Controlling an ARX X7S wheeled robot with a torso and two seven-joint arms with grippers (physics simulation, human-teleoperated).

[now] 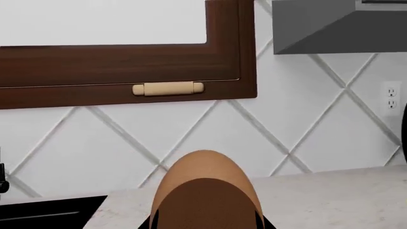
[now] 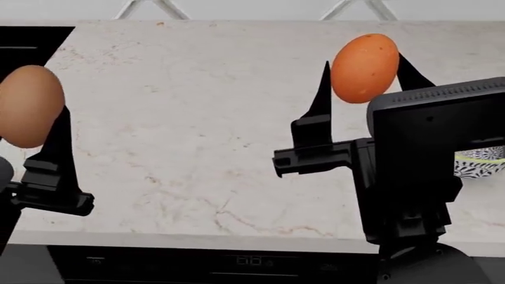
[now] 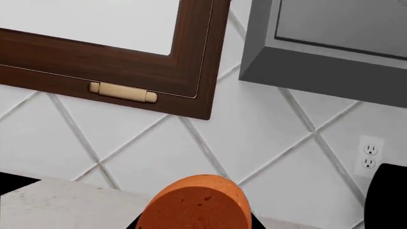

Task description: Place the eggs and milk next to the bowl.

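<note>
Left wrist view: the brown egg fills the lower middle, dark fingers just visible at each side, so the left gripper seems clamped on it. Behind are a tiled wall, a brown cabinet with a tan handle, a grey hood and an outlet.

Head view: the left gripper holds the brown egg above the counter. The right gripper is clamped on the orange egg, raised over the counter. A sliver of the bowl shows past the right arm, well below the egg. The milk is hidden.

Right wrist view: the orange egg sits low, with the cabinet, hood and outlet behind it.
</note>
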